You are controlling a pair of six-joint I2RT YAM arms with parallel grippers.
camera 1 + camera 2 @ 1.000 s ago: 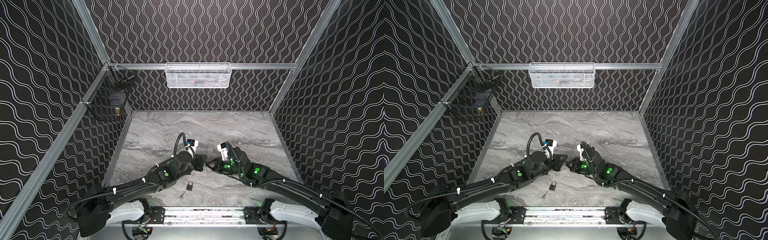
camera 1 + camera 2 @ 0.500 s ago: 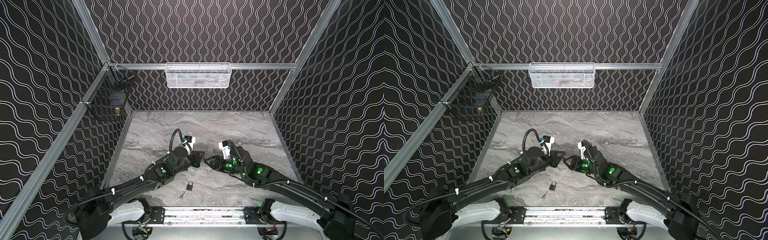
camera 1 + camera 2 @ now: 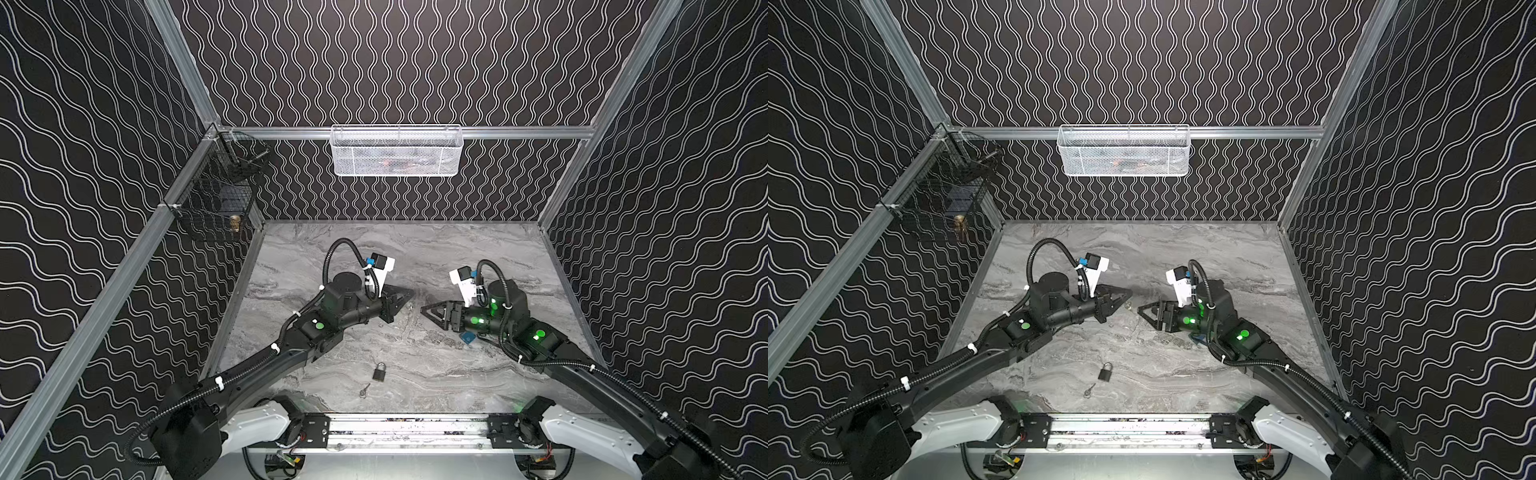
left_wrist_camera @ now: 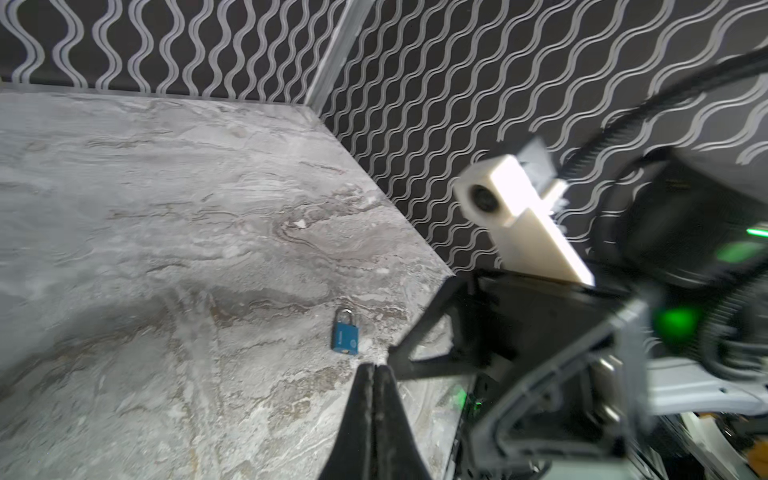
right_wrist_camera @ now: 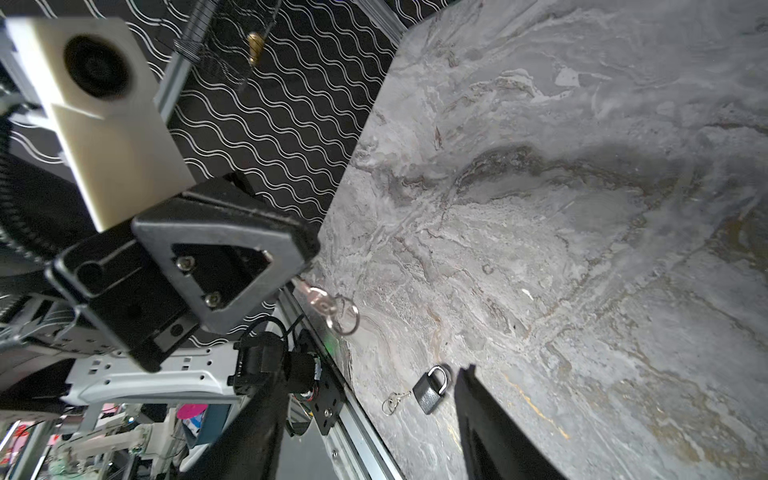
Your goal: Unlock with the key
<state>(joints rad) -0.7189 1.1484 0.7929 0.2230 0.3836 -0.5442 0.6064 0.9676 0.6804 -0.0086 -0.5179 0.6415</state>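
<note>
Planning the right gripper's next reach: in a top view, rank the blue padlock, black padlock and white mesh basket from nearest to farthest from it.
1. The blue padlock, tucked beside the right gripper arm's wrist.
2. The black padlock, toward the front, mid-table.
3. The white mesh basket, hung on the back wall.

padlock (image 3: 379, 371) (image 4: 345, 337) ×2, key (image 3: 364, 390) (image 5: 320, 301) ×2 — basket (image 3: 353, 160) (image 3: 208, 208) ×2

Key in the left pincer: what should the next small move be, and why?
Probably bring the open right pincer to the key at the left fingertips and grip it. The left pincer is shut on the key, while the blue padlock lies loose on the table, so the key likely passes to the right pincer first.
</note>
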